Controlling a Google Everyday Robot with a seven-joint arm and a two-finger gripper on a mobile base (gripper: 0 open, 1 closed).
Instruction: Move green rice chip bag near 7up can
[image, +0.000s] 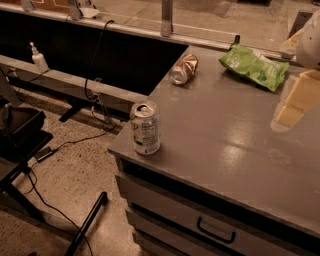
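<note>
The green rice chip bag (254, 67) lies flat at the back right of the grey cabinet top (225, 140). The 7up can (145, 127) stands upright at the front left corner, pull-tab top showing. My gripper (296, 100) hangs at the right edge of the view, above the cabinet top, just right of and in front of the bag, holding nothing. It is far to the right of the 7up can.
A shiny copper-gold can (183, 69) lies on its side at the back, left of the bag. Drawers with a handle (216, 231) are below the top. Cables, a black stand (20, 150) and a dispenser bottle (38, 59) are at left.
</note>
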